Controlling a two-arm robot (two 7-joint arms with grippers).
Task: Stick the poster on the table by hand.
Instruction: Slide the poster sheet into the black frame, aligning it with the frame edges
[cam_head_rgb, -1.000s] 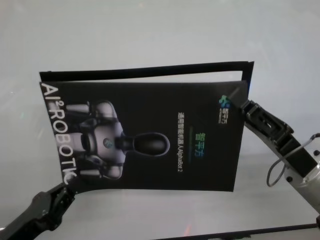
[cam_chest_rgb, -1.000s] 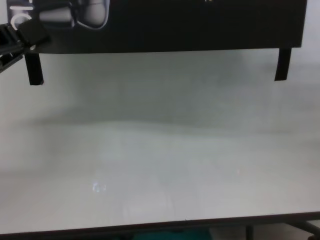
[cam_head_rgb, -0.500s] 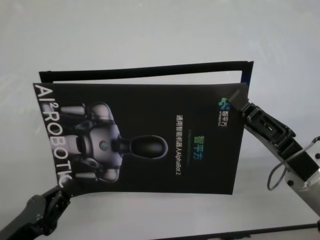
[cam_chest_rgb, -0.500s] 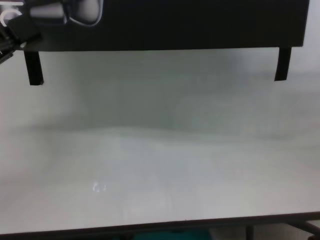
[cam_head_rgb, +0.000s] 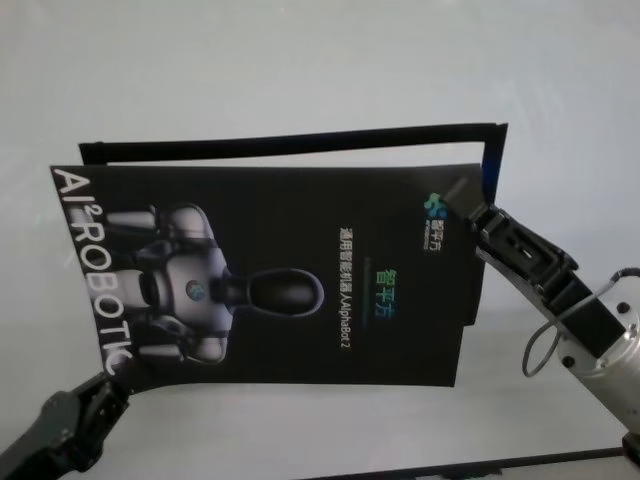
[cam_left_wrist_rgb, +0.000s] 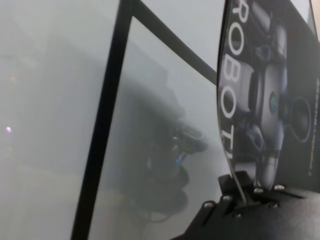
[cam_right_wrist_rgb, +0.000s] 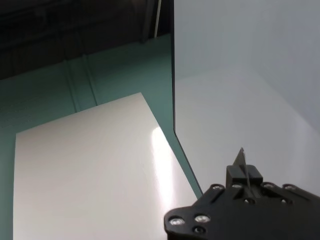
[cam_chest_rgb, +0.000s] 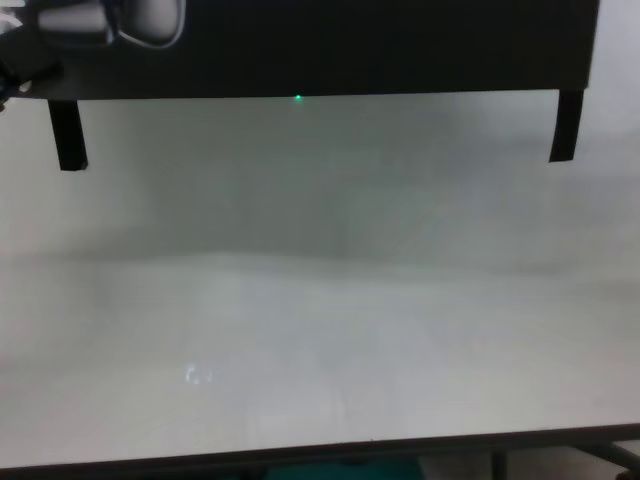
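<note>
The poster (cam_head_rgb: 270, 275) hangs in the air above the desk (cam_head_rgb: 300, 70), carried by 2 tools: the left tool (cam_head_rgb: 100, 385) clamped on its near-left corner, the right tool (cam_head_rgb: 478, 210) clamped on its far-right corner. Next, I judge, lower it flat and press the tape strips (cam_chest_rgb: 66, 135) down.

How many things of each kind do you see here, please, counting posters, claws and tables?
Poster: 1
Claws: 2, the left claw and the right claw, each gripping a poster edge
Table: 1
Total: 4
</note>
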